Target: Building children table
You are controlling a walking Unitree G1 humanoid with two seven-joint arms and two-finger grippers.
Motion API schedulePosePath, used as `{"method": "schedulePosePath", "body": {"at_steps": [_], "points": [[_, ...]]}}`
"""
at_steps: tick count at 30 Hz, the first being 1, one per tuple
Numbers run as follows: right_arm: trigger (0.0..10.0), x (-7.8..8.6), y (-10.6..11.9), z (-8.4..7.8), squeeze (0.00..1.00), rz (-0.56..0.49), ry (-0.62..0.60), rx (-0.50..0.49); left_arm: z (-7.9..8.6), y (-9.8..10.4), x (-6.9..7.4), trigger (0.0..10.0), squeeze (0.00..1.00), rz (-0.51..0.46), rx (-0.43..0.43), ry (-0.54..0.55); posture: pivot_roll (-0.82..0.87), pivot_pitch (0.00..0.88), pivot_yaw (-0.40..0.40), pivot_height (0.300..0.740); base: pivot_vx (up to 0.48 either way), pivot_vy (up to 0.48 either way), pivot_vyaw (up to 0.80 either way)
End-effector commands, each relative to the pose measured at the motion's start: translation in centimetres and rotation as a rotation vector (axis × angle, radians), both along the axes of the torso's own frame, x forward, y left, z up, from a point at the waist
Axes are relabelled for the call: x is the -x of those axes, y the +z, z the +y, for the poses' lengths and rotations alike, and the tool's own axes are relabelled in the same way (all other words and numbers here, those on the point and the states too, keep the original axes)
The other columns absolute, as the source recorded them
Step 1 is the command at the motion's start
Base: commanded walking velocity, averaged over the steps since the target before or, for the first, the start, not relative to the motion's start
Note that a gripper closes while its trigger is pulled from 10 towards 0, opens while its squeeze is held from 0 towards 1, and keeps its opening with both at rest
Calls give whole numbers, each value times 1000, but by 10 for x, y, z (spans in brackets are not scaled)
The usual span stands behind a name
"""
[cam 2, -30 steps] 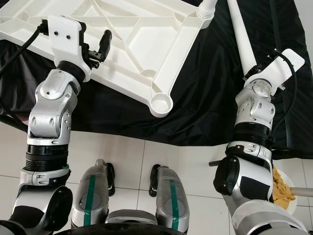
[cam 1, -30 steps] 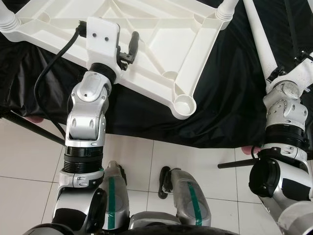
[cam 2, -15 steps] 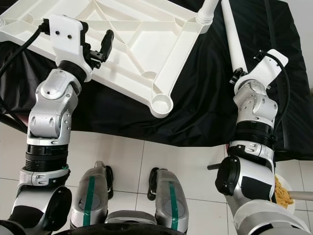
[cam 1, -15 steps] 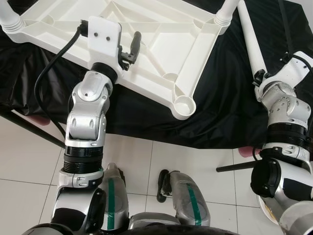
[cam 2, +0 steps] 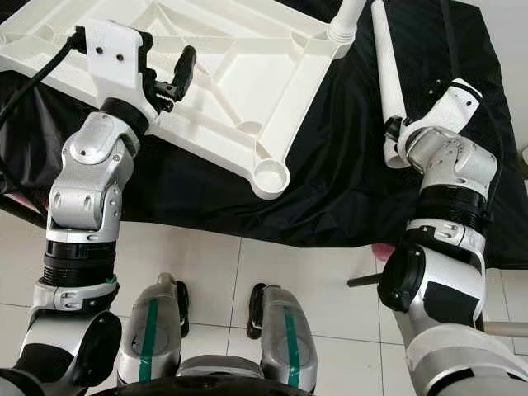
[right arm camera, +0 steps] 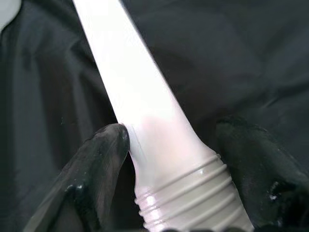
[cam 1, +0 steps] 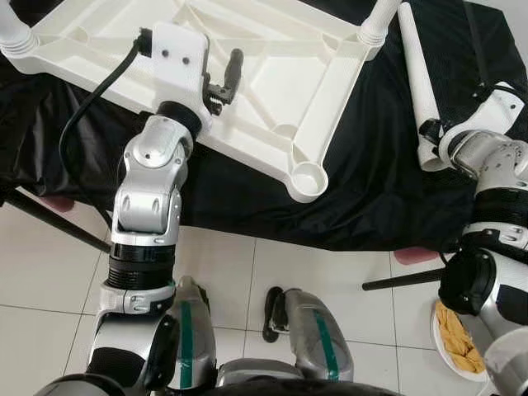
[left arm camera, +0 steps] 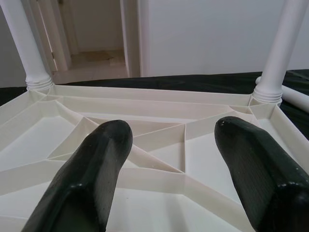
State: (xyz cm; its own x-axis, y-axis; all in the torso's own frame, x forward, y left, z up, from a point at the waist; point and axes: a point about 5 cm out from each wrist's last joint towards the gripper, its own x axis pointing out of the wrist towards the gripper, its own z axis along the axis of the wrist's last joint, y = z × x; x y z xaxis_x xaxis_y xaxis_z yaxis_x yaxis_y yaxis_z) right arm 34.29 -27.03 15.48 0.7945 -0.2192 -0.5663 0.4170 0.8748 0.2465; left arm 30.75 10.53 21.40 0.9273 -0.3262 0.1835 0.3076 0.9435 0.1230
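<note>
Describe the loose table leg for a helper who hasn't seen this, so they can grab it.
On the black cloth lies an upturned white tabletop. Right of it lies a long white leg, flat, between the right gripper's fingers. Unlike the fitted legs, it lies loose, its threaded end bare.

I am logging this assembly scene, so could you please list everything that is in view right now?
Table top: one, white, upside down on the black cloth, ribbed underside up, empty leg socket at its near corner.
Fitted legs: three, white, standing in the other corners.
Loose table leg: one, white, threaded end, lying on the cloth to the right of the table top.
Black cloth: one, under everything.
Tiled floor: white, in front.
Dish of yellow food: one, on the floor at right.
Left gripper: open, over the table top's underside.
Right gripper: fingers either side of the loose leg's threaded end; grip unclear.
</note>
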Motion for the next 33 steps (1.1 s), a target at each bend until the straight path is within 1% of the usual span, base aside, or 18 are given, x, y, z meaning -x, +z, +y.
{"method": "schedulePosePath", "body": {"at_steps": [1, 3, 11, 12, 13, 17, 19, 21, 22, 23, 24, 26, 27, 29, 30, 31, 32, 33], "points": [[10000, 5, -19, 8, 0, 92, 36, -79, -1, 5, 0, 10000, 0, -12, 10, 27, 65, 60, -74, 740, 0, 0, 0], [10000, 5, -19, 10, 0, 119, 56, -118, -1, 6, -1, 10000, 0, -14, 12, 27, 64, 61, -74, 740, 0, 0, 0], [10000, 3, -16, 6, 0, 166, 61, -117, -3, 8, -2, 10000, 0, -20, 14, 21, 58, 68, -77, 740, 0, 0, 0], [9647, 3, -17, 6, 0, 172, 60, -131, -3, 8, -3, 10000, 0, -21, 15, 21, 59, 71, -80, 740, 0, 0, 0], [0, 3, -18, 6, 0, 176, 44, -146, -3, 9, -3, 10000, 0, -22, 16, 22, 60, 71, -82, 740, 0, 0, 0], [0, 4, -21, 6, 0, 177, 31, -158, -3, 9, -3, 10000, 0, -21, 20, 24, 63, 74, -85, 740, 0, 0, 0], [0, 3, -22, 8, 0, 151, 33, -147, -3, 9, -3, 10000, 0, -11, 29, 18, 70, 77, -91, 740, 0, 0, 0], [0, 3, -22, 8, 0, 146, 28, -149, -3, 9, -4, 10000, 0, -8, 31, 13, 71, 78, -93, 740, 0, 0, 0], [0, 1, -21, 8, 0, 113, 20, -136, -3, 8, -4, 10000, 0, -3, 31, 2, 75, 79, -95, 740, 0, 0, 0], [0, 1, -21, 8, 0, 113, 20, -136, -3, 8, -4, 10000, 0, -3, 31, 2, 75, 79, -95, 740, 0, 0, 0], [0, -2, -18, 8, 0, 67, 16, -117, -2, 8, -4, 10000, 0, 1, 29, -11, 76, 80, -97, 740, 0, 0, 0], [0, -8, -11, 10, 0, -48, 10, -46, -3, 6, -3, 10000, 0, 13, 24, -61, 85, 81, -104, 740, 0, 0, 0], [0, -8, -11, 10, 0, -48, 10, -46, -3, 6, -3, 10000, 0, 13, 24, -61, 85, 81, -104, 740, 0, 0, 0], [0, -12, -6, 17, 0, -144, 35, -13, -3, 4, -3, 10000, 0, 36, 17, -93, 92, 83, -104, 740, 0, 0, 0], [0, -12, -6, 17, 0, -144, 35, -13, -3, 4, -3, 10000, 0, 36, 17, -93, 92, 83, -104, 740, 0, 0, 0], [10000, -14, -3, 21, 0, -197, 47, 6, -2, 2, -3, 10000, 0, 43, 13, -104, 95, 83, -105, 740, 0, 0, 0], [10000, -14, -3, 21, 0, -197, 47, 6, -2, 2, -3, 10000, 0, 43, 13, -104, 95, 83, -105, 740, 0, 0, 0], [10000, -15, -1, 24, 0, -233, 53, 19, -1, 1, -3, 10000, 0, 48, 12, -110, 97, 83, -105, 740, 0, 0, 0]]}}
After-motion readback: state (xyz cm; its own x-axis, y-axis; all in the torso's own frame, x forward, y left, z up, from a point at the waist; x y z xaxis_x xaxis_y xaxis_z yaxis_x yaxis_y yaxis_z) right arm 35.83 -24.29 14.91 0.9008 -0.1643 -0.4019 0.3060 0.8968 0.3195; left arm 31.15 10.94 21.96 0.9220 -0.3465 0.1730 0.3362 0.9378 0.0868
